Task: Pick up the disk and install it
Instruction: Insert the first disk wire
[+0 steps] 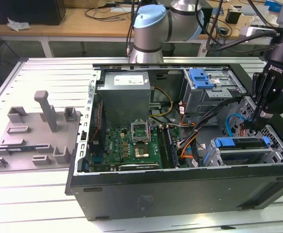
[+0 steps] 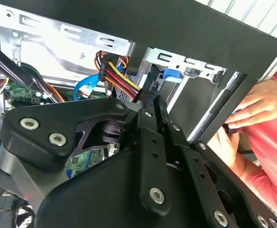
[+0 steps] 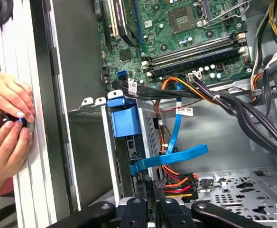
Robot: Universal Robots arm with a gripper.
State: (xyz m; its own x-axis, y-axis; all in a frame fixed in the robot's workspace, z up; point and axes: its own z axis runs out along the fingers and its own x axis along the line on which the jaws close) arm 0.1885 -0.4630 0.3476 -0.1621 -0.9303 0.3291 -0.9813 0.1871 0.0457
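**Holding the power cable beside the disk point(image 1: 241, 142)**

Shows a white sticker point(image 1: 128, 79) on the grey power supply point(image 1: 124, 101) and a white tag point(image 3: 185, 111) on the cables, neither readable. Finds the disk seated in the drive cage point(image 1: 258, 156) at the exterior view's lower right, blue carrier edge upward. Places it just beside the fingertips closed on the power cable, contact not discernible. Catches a person's hand point(image 3: 5, 97) outside the case wall.

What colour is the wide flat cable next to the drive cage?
Blue. The wide flat cable shows best in the first wrist view.
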